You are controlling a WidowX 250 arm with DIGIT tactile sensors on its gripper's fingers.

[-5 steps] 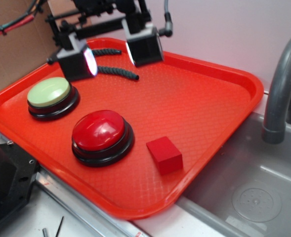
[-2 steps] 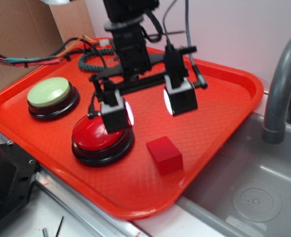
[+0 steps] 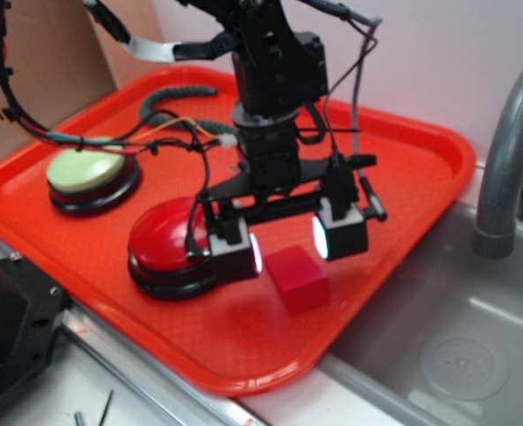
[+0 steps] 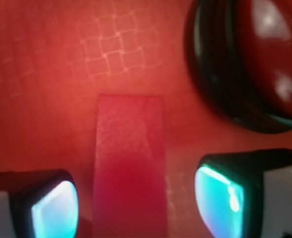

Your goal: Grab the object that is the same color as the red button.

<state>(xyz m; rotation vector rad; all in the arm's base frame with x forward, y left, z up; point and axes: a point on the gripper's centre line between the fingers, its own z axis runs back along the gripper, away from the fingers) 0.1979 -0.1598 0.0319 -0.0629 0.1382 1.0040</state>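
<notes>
A small matte red cube (image 3: 298,279) lies on the red textured tray (image 3: 403,169), right of the glossy red dome button (image 3: 168,240) on its black base. My gripper (image 3: 288,241) hangs low over the cube, open, one glowing pad on each side of it. In the wrist view the cube (image 4: 130,163) sits between the two pads with gaps on both sides, and the gripper (image 4: 138,201) is not touching it. The red button (image 4: 257,59) shows at the upper right there.
A pale green dome button (image 3: 88,173) stands at the tray's left. A grey sink basin (image 3: 439,346) and a grey tap (image 3: 510,151) lie to the right. Cables (image 3: 172,98) drape over the tray's back left. A cardboard wall (image 3: 39,71) stands behind.
My gripper has moved from the tray's back, forward and down, past the red button, and now straddles the red cube. The cube and both buttons have not moved.
</notes>
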